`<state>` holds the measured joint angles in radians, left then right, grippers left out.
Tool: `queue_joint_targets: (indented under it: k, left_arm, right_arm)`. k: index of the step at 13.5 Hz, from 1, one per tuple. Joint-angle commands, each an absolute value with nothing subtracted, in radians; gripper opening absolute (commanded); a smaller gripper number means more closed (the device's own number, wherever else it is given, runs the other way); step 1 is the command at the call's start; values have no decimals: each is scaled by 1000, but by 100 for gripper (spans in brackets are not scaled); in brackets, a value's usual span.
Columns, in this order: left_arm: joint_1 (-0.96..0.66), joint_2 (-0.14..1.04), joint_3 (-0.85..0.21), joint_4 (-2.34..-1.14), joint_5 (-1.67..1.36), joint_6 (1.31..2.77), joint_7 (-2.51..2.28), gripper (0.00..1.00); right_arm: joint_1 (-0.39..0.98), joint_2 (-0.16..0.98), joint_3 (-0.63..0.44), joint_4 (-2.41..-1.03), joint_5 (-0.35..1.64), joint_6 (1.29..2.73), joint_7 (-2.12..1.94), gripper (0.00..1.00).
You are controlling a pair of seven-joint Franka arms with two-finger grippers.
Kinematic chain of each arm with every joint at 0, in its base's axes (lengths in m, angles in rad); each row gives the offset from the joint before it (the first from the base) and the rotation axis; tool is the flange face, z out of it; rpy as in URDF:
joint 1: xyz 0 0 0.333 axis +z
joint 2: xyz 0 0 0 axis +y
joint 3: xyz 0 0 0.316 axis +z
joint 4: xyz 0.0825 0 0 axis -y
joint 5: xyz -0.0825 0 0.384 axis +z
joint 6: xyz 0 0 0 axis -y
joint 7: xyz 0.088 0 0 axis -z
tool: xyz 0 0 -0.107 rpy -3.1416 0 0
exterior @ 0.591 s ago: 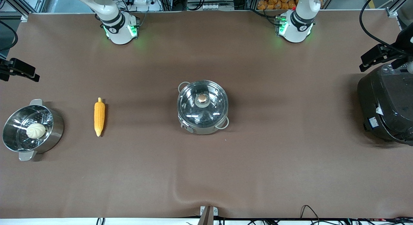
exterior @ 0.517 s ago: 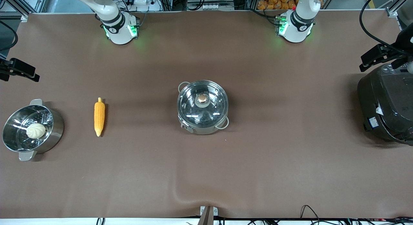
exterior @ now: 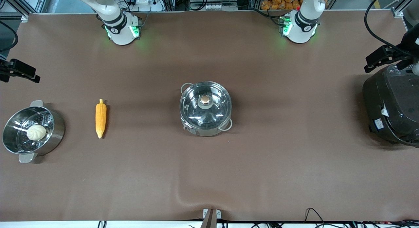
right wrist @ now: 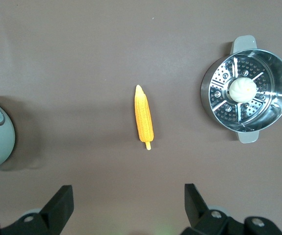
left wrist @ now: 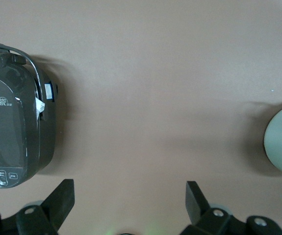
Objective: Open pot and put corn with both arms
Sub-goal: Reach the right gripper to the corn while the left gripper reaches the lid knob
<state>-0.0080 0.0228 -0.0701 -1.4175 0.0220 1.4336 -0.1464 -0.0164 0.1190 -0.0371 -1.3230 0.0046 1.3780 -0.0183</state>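
1. Nothing is done yet: the pot (exterior: 205,108) sits mid-table with its glass lid (exterior: 205,105) on.
2. The corn (exterior: 100,118) lies on the cloth toward the right arm's end from the pot, untouched.
3. The left gripper (left wrist: 126,205) hangs spread wide and empty, high over the cloth between pot and rice cooker (left wrist: 13,132).
4. The right gripper (right wrist: 126,205) hangs equally wide and empty, high over the corn's stretch of cloth.

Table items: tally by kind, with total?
Steel pots: 2, the lidded pot and the steamer pot
Lids: 1, the glass lid on the pot
Corn: 1, the corn
Buns: 1, the bun in the steamer pot
Rice cookers: 1, the rice cooker
Total: 6
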Motion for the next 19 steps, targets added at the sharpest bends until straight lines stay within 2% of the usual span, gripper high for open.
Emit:
queue_joint_targets:
  k: [1, 4, 8, 12, 16, 19]
  left_arm:
    - [-24, 66, -104, -1416, 26, 1442, -138, 100]
    - [-186, 147, -196, -1416, 32, 1448, -442, 100]
    - [-408, 313, -195, -1356, 37, 1603, -823, 100]
    - [-546, 500, -184, -1229, 38, 1704, -1113, 100]
    - [-685, 580, -92, -1209, 38, 1775, -1258, 100]
    - [-750, 623, -57, -1207, 37, 1814, -1293, 100]
  right_arm:
    - [-3, 124, -41, -1319, -11, 1384, -23, 100]
    - [9, 138, -40, -1380, -6, 1445, -25, 100]
    - [8, 137, -40, -1624, 5, 1694, -32, 100]
    - [-24, 167, -41, -1796, 3, 1926, -126, 100]
    - [-14, 208, -41, -2004, 3, 2228, -126, 100]
    - [-15, 294, -41, -2036, 3, 2278, -136, 100]
